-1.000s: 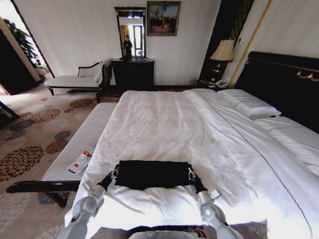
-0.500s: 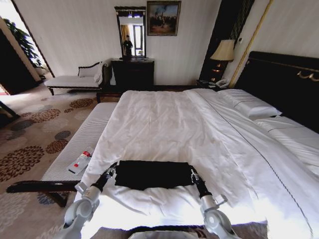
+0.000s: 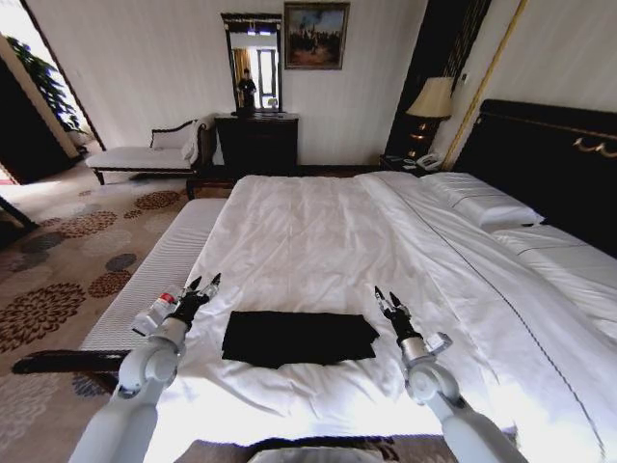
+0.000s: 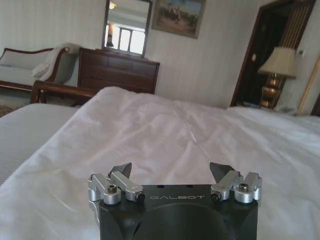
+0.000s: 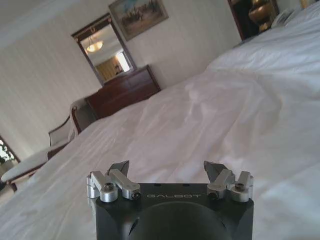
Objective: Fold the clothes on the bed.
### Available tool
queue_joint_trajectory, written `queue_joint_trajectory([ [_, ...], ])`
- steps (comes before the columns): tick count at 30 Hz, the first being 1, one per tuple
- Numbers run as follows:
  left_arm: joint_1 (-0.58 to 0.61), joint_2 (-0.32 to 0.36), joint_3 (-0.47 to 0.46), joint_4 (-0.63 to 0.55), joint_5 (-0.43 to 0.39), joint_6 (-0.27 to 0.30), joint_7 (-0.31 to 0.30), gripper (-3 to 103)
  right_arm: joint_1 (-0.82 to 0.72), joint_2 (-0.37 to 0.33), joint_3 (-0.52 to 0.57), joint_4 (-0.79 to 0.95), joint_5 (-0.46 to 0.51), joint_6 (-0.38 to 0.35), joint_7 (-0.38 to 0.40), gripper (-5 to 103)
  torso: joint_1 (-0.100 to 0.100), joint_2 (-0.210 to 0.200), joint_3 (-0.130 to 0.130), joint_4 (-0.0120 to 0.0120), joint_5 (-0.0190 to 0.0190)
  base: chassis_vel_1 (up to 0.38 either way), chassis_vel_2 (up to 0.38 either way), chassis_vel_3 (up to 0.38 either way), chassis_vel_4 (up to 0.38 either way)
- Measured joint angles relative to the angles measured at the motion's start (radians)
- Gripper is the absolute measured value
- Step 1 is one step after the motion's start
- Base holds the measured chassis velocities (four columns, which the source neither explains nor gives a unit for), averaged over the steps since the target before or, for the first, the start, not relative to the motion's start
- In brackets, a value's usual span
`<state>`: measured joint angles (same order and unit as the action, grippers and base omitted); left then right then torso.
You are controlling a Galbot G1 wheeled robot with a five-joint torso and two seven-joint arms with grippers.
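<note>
Black T-shirt (image 3: 299, 338) lies as a flat folded rectangle on the near end of the bed (image 3: 318, 241), touched by neither hand; a fold looks complete. Left hand (image 3: 203, 283) and right hand (image 3: 387, 294) hover either side, fingers spread wide, empty. Any further fold needs re-gripping an edge; white duvet (image 3: 318, 222) beyond gives open room, left bed edge close.

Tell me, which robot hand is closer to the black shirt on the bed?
Right, only slightly. The right gripper hovers just beyond the black shirt's right edge, jaws open. The left gripper hovers off the left edge, a bit farther out, also open.
</note>
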<state>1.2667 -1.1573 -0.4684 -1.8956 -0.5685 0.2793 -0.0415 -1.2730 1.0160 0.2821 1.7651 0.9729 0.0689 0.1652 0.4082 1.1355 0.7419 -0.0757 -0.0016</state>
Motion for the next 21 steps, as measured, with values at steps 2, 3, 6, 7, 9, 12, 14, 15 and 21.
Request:
queue_joint_trajectory([
  [2, 0.004, -0.009, 0.032, 0.016, 0.037, 0.000, -0.002, 93, 0.009, 0.005, -0.023, -0.010, -0.012, -0.019, 0.007, 88, 0.000, 0.000, 0.000, 0.0004, 0.0000, 0.000, 0.000, 0.000, 0.000],
  [3, 0.010, -0.014, 0.046, 0.026, 0.060, 0.000, -0.003, 97, 0.010, 0.007, -0.035, -0.015, -0.023, -0.025, 0.012, 88, 0.000, 0.000, 0.000, 0.0004, -0.0001, 0.000, 0.000, 0.000, 0.000],
  [6, 0.082, -0.036, 0.079, 0.058, 0.175, -0.024, -0.006, 100, -0.044, 0.005, -0.066, -0.013, -0.116, -0.060, 0.060, 99, 0.000, 0.000, 0.000, -0.0002, -0.0001, 0.000, 0.000, 0.000, 0.000],
  [7, 0.082, -0.036, 0.079, 0.058, 0.175, -0.024, -0.006, 100, -0.044, 0.005, -0.066, -0.013, -0.116, -0.060, 0.060, 99, 0.000, 0.000, 0.000, -0.0002, -0.0001, 0.000, 0.000, 0.000, 0.000],
  [9, 0.171, -0.035, 0.069, 0.057, 0.238, -0.053, 0.015, 100, -0.119, -0.002, -0.066, 0.013, -0.179, -0.069, 0.100, 100, -0.001, 0.000, 0.000, 0.0000, -0.0004, 0.000, 0.000, 0.000, 0.000],
  [12, 0.220, -0.034, 0.051, 0.055, 0.268, -0.077, 0.028, 100, -0.166, -0.001, -0.063, 0.025, -0.216, -0.065, 0.116, 100, -0.001, 0.000, 0.000, 0.0003, 0.0000, 0.000, 0.000, 0.000, 0.000],
  [14, 0.249, -0.037, 0.040, 0.060, 0.283, -0.091, 0.035, 100, -0.203, 0.006, -0.060, 0.029, -0.257, -0.052, 0.128, 100, -0.001, 0.000, -0.001, 0.0001, -0.0003, 0.000, 0.000, 0.000, 0.000],
  [15, 0.267, -0.042, 0.030, 0.067, 0.295, -0.103, 0.040, 100, -0.227, 0.015, -0.058, 0.029, -0.287, -0.041, 0.138, 100, -0.001, 0.000, 0.000, -0.0002, -0.0003, 0.000, 0.000, 0.000, 0.000],
  [21, 0.314, -0.055, -0.018, 0.042, 0.291, -0.121, 0.051, 100, -0.309, 0.066, -0.017, 0.044, -0.391, 0.029, 0.198, 100, -0.001, 0.000, -0.001, 0.0000, -0.0002, 0.000, 0.000, 0.000, 0.000],
])
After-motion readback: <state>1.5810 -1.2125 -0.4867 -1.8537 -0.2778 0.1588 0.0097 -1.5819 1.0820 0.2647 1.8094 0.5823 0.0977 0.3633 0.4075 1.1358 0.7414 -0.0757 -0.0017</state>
